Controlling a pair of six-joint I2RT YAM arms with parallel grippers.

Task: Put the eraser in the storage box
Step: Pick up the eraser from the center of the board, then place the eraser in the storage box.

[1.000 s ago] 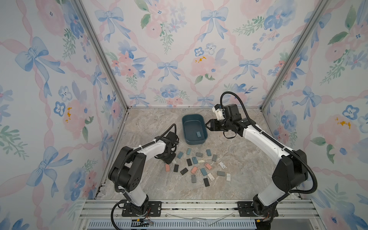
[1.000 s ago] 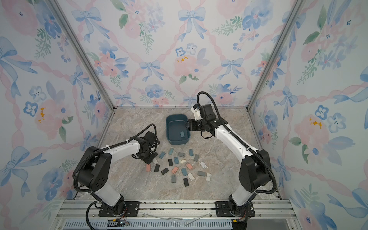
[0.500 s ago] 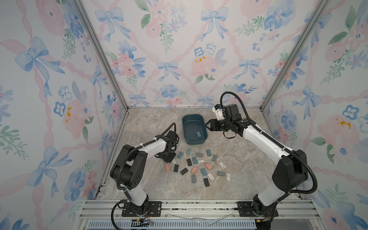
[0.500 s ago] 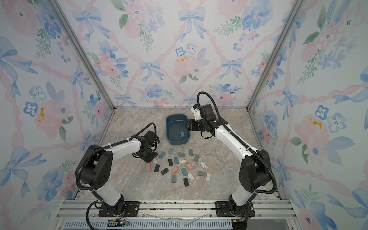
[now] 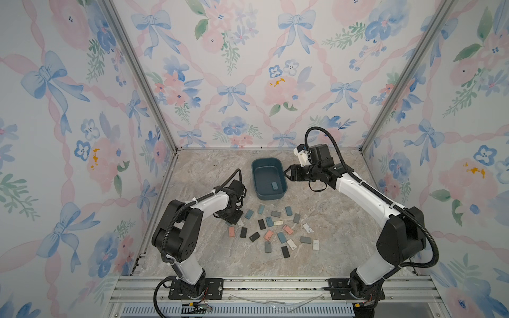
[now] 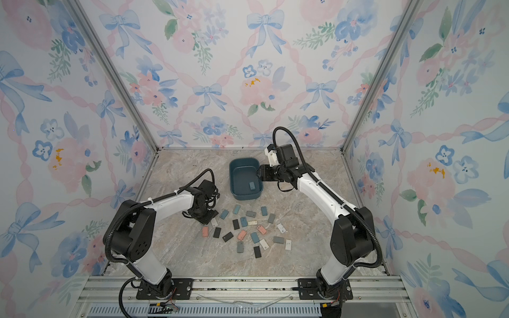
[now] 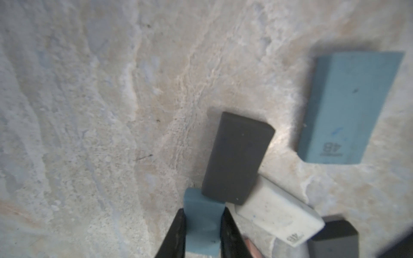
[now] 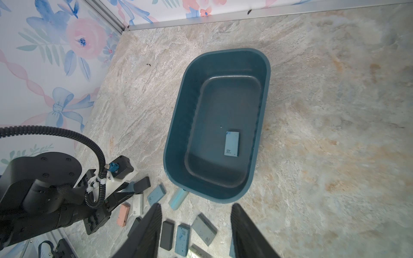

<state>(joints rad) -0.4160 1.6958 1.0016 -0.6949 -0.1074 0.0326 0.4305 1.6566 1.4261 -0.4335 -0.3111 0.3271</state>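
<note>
Well, my left gripper [image 7: 203, 223] pinched a smooth blue eraser [image 7: 201, 207], a flat little block down by the stone-look table [image 7: 89, 111]. Its long side pointed straight out from my grip, and its end touched a black eraser [image 7: 237, 156]. Both top views hid it under my wrist. My right gripper [image 8: 196, 207] hung wide apart beside the round-cornered plastic storage box [image 8: 176, 134].

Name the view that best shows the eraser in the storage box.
Right wrist view: the blue eraser lies flat on the storage box floor, print visible. In both top views it is a tiny block; the left wrist view misses it.
</note>
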